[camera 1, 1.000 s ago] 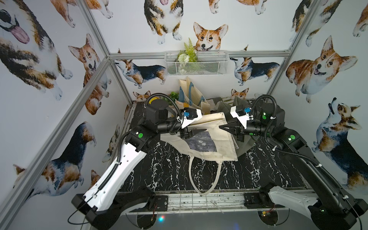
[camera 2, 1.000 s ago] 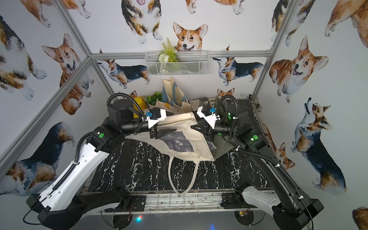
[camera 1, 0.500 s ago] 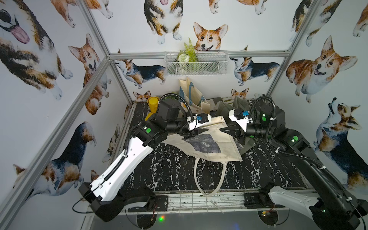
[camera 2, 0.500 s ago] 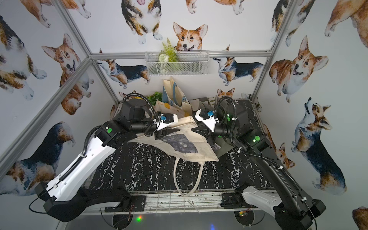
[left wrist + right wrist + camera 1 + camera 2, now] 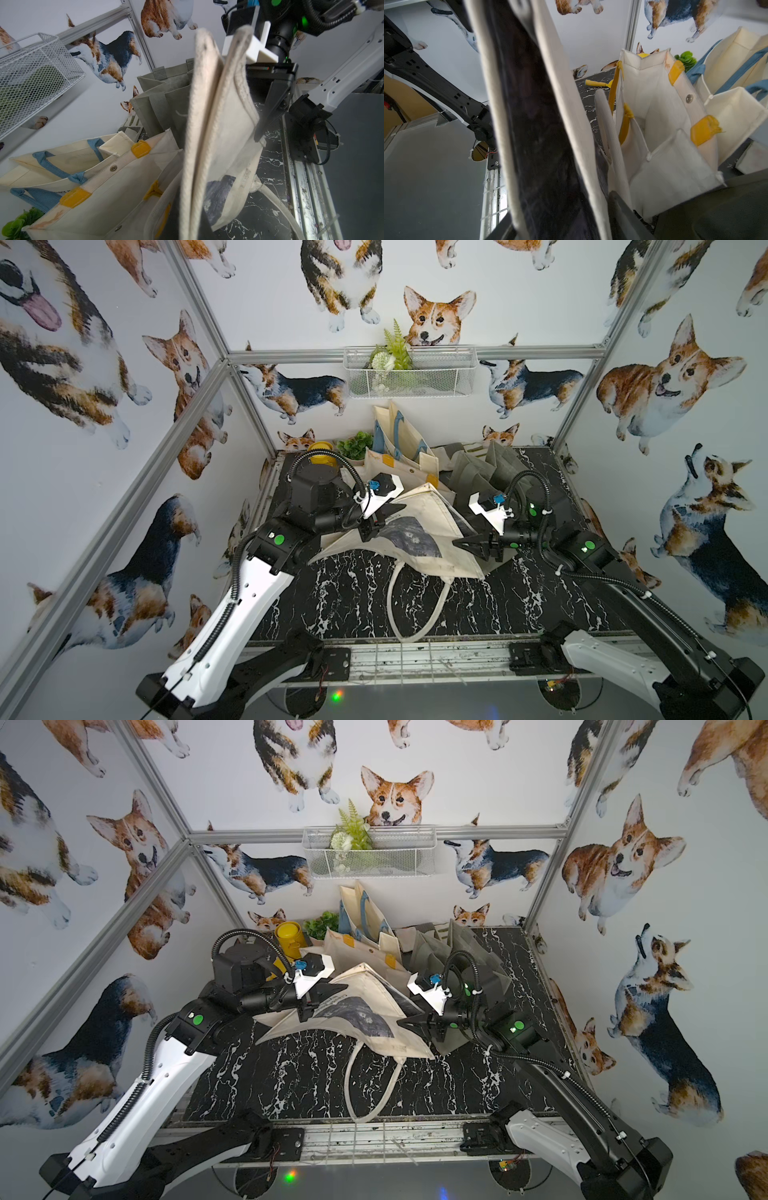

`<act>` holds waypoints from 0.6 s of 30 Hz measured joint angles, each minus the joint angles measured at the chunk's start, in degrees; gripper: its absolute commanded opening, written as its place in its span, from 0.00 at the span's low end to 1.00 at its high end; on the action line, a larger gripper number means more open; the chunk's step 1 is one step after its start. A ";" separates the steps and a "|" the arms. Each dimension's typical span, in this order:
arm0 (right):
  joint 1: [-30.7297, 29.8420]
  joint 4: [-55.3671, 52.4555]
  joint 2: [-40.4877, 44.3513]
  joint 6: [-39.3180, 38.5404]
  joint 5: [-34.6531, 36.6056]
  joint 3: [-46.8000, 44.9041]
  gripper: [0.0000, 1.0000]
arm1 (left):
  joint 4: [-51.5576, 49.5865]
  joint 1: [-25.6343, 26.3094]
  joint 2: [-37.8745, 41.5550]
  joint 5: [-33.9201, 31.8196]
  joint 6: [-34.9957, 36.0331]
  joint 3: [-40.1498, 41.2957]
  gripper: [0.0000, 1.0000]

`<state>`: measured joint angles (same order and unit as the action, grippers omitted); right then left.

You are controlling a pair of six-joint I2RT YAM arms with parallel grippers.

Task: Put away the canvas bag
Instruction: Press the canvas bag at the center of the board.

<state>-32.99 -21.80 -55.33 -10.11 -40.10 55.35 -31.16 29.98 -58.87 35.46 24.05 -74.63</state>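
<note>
Top views: one printed canvas bag [image 5: 419,539] [image 5: 357,1016]

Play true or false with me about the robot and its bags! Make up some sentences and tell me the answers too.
1. The canvas bag has a dark picture printed on it. True.
2. The left arm's fingers are wide open, far from the bag. False: the left arm's fingers are pinched shut on the canvas bag's edge.
3. The bag's handle loop hangs in the air over the black marble table. True.
4. The yellow cup stands at the front, by the metal rail. False: the yellow cup stands at the back, beside the small green plant.
5. A white wire basket with a fern in it hangs on the back wall. True.
</note>
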 measured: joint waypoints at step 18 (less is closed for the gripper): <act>-1.11 9.97 -11.47 4.35 0.68 5.99 0.68 | -10.32 -2.89 15.06 -27.08 4.28 3.45 0.00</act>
<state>-34.11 -11.84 -66.81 -5.76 -39.42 61.34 -41.47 27.09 -43.81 8.38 28.34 -71.18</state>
